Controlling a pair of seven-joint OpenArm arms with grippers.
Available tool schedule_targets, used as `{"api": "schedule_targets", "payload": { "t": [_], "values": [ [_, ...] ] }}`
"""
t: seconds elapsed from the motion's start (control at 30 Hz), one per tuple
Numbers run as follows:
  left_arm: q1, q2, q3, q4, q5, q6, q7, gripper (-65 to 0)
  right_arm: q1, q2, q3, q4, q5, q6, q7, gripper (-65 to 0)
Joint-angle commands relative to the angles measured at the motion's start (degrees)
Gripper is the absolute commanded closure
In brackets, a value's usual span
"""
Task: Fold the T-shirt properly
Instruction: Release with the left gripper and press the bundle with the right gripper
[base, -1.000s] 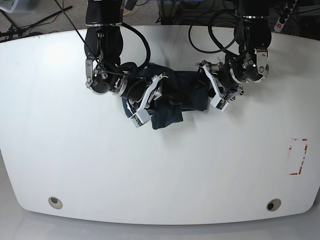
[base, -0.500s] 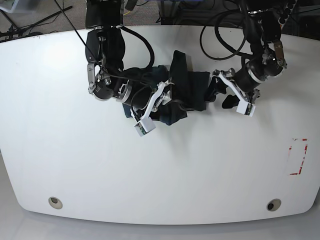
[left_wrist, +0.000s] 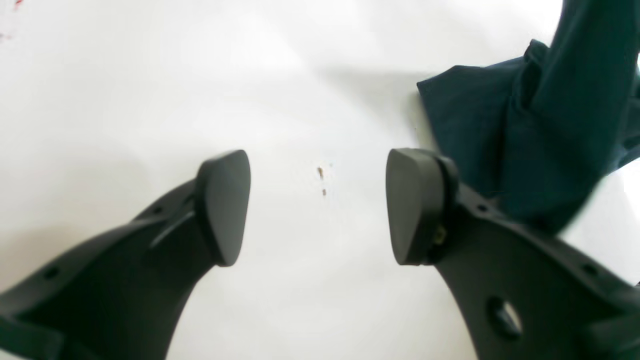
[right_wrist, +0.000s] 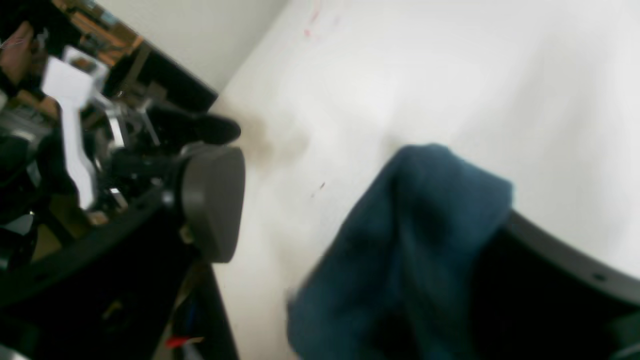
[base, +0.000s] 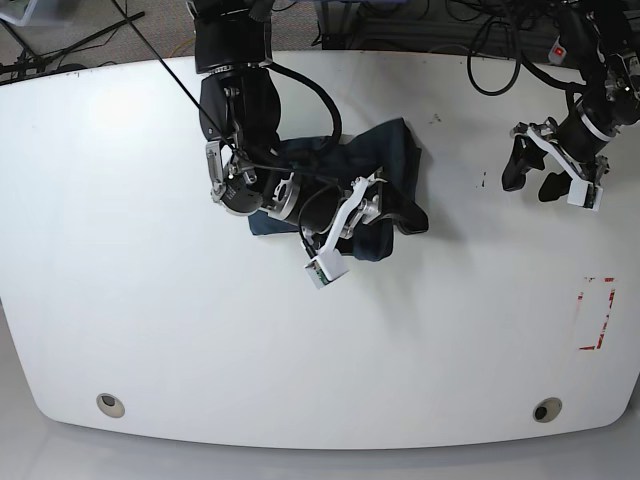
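Note:
The dark navy-teal T-shirt (base: 397, 152) lies bunched at the upper middle of the white table (base: 300, 350). My right gripper (base: 372, 205) is raised over its front part, jaws standing apart and open. In the right wrist view a fold of the T-shirt (right_wrist: 415, 240) drapes over one finger and hides it, while the other finger's pad (right_wrist: 212, 200) is bare. My left gripper (base: 530, 183) hovers open far to the right, well clear of the cloth. Its view shows bare table between the jaws of the left gripper (left_wrist: 317, 200) and the T-shirt (left_wrist: 500, 125) at the upper right.
A red taped rectangle (base: 597, 313) marks the table's right side. Two round holes (base: 111, 404) (base: 546, 409) sit near the front edge. Cables and a power strip lie beyond the far edge. Small brown specks (left_wrist: 320, 172) dot the surface.
My left arm pulled away to the right, off the shirt. The right gripper slid rightward over the cloth and its jaws widened. The shirt's raised fold has dropped and shifted right.

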Motion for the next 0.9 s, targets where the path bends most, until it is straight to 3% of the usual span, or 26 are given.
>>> {"api": "schedule_targets", "payload": {
  "t": [0.0,0.2,0.3,0.4,0.6,0.8,0.87],
  "values": [
    [0.29,-1.92,-0.18,1.02,-1.18,-0.31,-1.32,-39.0,-0.27,2.99,0.04,4.00,1.36,0.74,1.31,-46.8],
    [0.29,-2.10,-0.18,1.02,-1.18,-0.31,-1.32,-39.0,-3.88,10.37,0.21,9.10,1.45,0.74,1.31,-46.8],
    [0.29,-1.92,-0.09,1.02,-1.18,-0.31,-1.32,-39.0,-4.32,11.25,0.13,9.19,1.36,0.65,1.31,-46.8],
    [0.29,-1.84,-0.09,0.93,-1.18,-0.31,-1.32,-39.0,-3.96,10.64,-0.05,8.92,1.19,0.65,1.31,-46.8],
    [0.29,-1.84,-0.09,0.75,-1.18,-0.31,-1.32,-39.0,-1.50,6.42,-0.66,4.35,1.19,0.47,1.31,-46.8],
    [0.29,-1.84,-0.09,0.66,-1.18,-0.31,-1.32,-39.0,3.33,3.08,-7.87,-2.24,0.92,0.21,1.40,-46.8],
    [0.29,-1.92,-0.09,0.75,-1.18,-0.31,-1.32,-39.0,6.41,1.84,-11.30,-5.23,0.92,-1.90,1.40,-46.8]
  ]
}}
